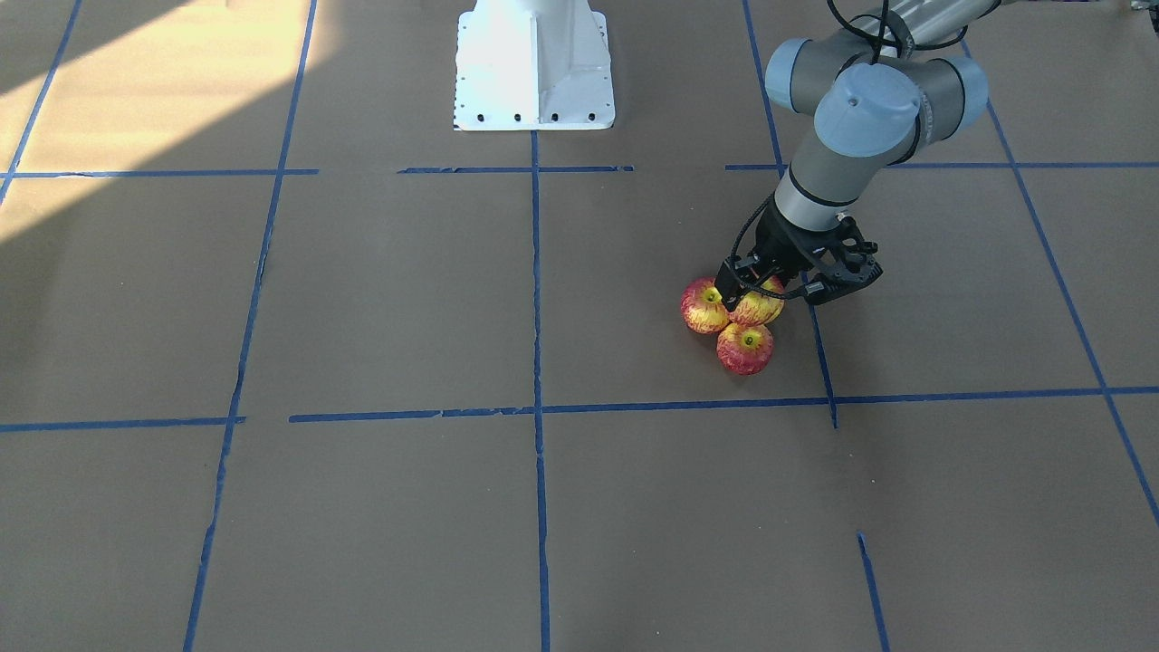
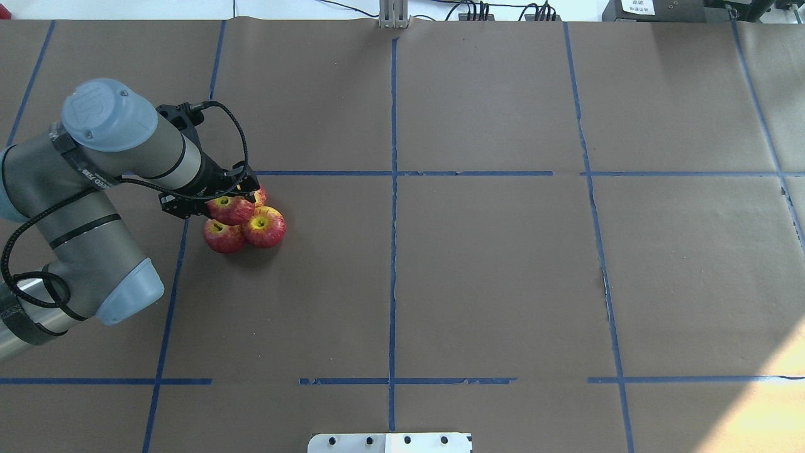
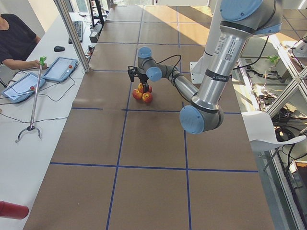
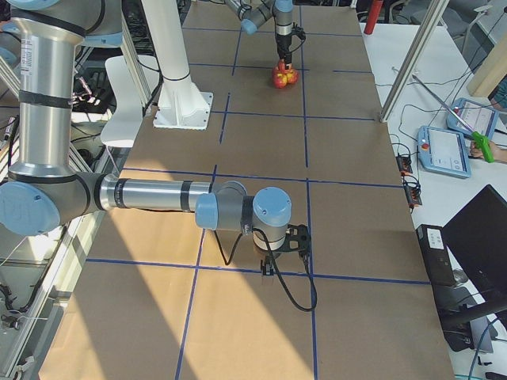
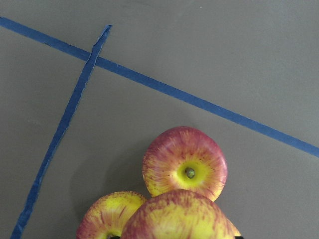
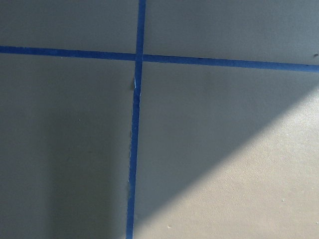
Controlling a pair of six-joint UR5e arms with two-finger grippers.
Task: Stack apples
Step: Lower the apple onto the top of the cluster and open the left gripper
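Four red-and-yellow apples sit in a cluster on the brown table on my left side. Two base apples [image 2: 224,237] [image 2: 265,227] show plainly from overhead, and a third [image 2: 260,195] peeks out behind. The fourth apple [image 2: 231,209] rests on top of them, between the fingers of my left gripper [image 2: 217,198], which looks shut on it. In the front view the left gripper [image 1: 747,292] is over the top apple [image 1: 759,308]. The left wrist view shows the top apple [image 5: 179,216] close up over a base apple [image 5: 185,163]. My right gripper [image 4: 289,237] shows only in the right side view, and it is open.
Blue tape lines [image 2: 393,189] split the brown table into squares. The white robot base [image 1: 534,68] stands at the table's near edge. My right arm [image 4: 158,194] reaches low over the table far from the apples. Operators' tablets [image 3: 60,68] lie on a side desk.
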